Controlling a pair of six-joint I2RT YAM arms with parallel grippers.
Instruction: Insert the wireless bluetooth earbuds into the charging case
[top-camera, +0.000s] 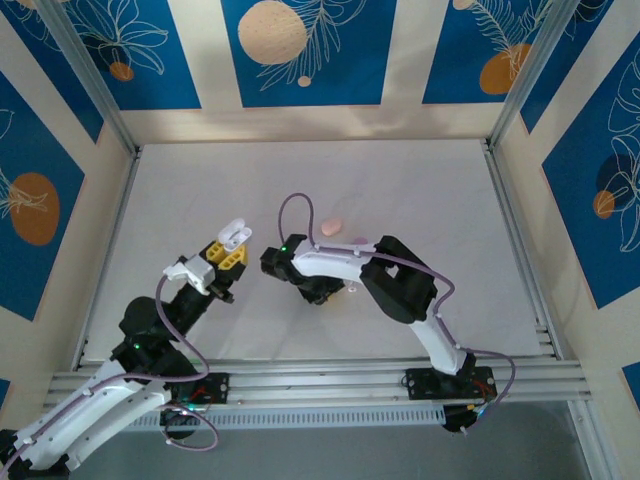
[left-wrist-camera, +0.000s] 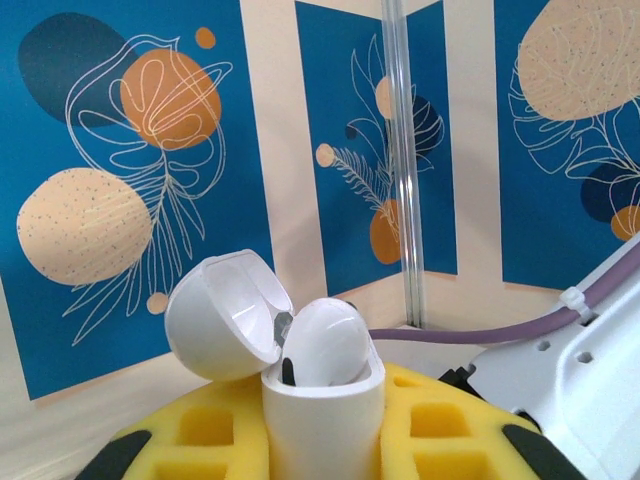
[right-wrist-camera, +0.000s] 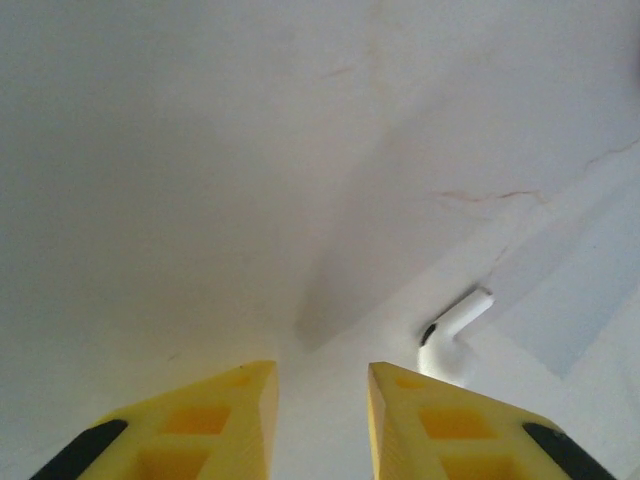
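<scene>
Right jaws parted, 1 white earbud (right-wrist-camera: 452, 330) lying just beside them.

Setting: enclosed robot test cell, lab type. Evidence: white table (top-camera: 400, 190) boxed by aluminium frame posts (top-camera: 85, 75); wall panels (top-camera: 340, 60) printed with blue leaf-and-disc pattern; slotted aluminium rail (top-camera: 320, 380) carrying left arm base (top-camera: 195, 388) and right arm base (top-camera: 448, 383).

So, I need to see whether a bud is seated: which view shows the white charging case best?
Left wrist: the white charging case sits close up between the left gripper's fingers, lid open, a white earbud standing in it. Top external shows it as a small white shape at that gripper's tip. Right wrist faces the table.
</scene>
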